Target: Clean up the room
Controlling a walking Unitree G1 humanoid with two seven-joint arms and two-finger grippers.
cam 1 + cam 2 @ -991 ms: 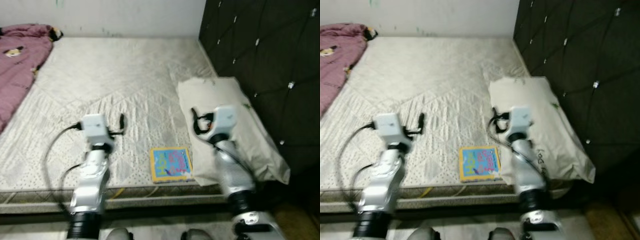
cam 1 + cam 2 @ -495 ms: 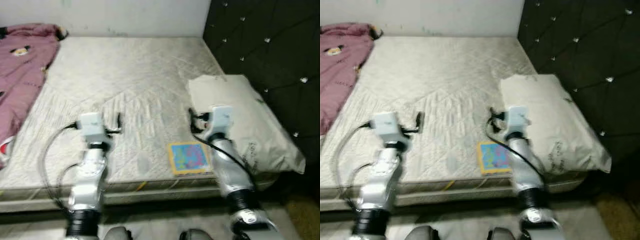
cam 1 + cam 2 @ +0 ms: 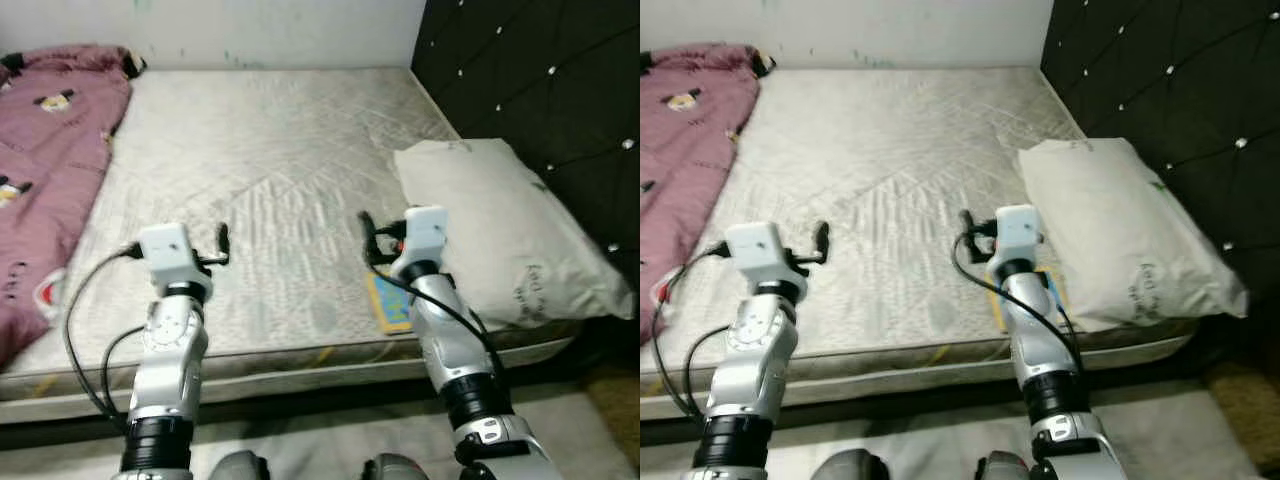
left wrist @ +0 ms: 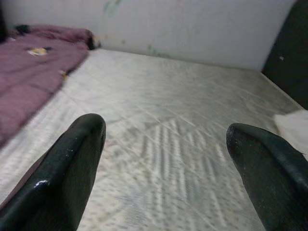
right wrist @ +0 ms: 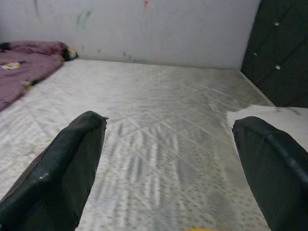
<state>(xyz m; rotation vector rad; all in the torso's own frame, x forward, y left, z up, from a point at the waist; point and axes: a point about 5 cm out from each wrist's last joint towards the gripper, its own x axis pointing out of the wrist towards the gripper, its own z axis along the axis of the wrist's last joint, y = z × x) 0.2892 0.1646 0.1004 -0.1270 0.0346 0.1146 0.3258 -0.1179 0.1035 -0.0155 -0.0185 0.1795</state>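
A colourful book (image 3: 384, 302) lies near the front edge of the grey mattress (image 3: 280, 150), partly hidden behind my right arm. A cream pillow (image 3: 500, 230) rests at the mattress's right side, against the dark headboard. A pink blanket (image 3: 45, 180) is heaped along the left side. My left gripper (image 4: 166, 139) is open and empty above the front left of the mattress. My right gripper (image 5: 168, 139) is open and empty just left of the pillow, above the book's far end.
The dark tufted headboard (image 3: 540, 70) walls off the right side. A pale wall (image 3: 250, 30) runs behind the bed. The mattress's front edge (image 3: 300, 365) lies just before me, with floor below it.
The whole picture has slid right, so the camera turned left: more pink blanket shows and the book is now mostly behind my right arm. Both arms have moved along with the camera.
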